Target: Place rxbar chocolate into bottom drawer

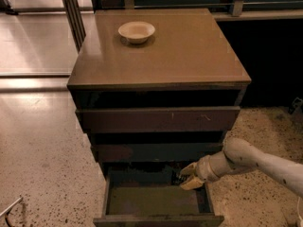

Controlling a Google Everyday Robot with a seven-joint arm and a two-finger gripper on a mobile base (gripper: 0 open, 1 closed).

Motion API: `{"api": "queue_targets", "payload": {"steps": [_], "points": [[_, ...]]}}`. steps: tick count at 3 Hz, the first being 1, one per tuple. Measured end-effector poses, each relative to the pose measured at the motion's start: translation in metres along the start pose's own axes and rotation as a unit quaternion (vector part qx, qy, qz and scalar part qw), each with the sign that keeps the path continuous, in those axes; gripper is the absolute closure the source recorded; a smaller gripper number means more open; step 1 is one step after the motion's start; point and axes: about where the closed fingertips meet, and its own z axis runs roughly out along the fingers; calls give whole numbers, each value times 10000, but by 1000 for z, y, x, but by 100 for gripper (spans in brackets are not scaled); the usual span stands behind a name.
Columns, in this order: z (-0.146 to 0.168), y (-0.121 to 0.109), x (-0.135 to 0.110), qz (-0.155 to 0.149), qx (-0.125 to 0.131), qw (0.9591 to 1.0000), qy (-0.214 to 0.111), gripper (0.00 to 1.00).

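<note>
The bottom drawer (115, 203) is pulled open at the foot of the cabinet and shows its olive-brown floor. My gripper (187, 176) comes in from the right on a white arm and hangs over the drawer's back right corner, just under the middle drawer front. Its yellow fingertips (193, 183) are closed on a small dark flat thing with pale marks, the rxbar chocolate (179, 176). The bar is partly in shadow and is held a little above the drawer floor.
A round beige bowl (136, 31) sits on the brown cabinet top (189, 56). Two upper drawer fronts (156, 119) stick out slightly. Speckled floor lies on both sides. A dark metal post (71, 13) stands at the back left.
</note>
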Motion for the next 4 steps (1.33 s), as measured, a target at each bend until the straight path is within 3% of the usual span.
{"api": "queue_targets", "payload": {"steps": [1,2,3,4], "points": [[36,-22,24,-517,384,9977,-225,100],[83,-51,59,-639,461,9962,-363,100],[83,-51,60,-640,461,9962,-363,100],[97,-58,81,-926,715,9929,-227,100]]}}
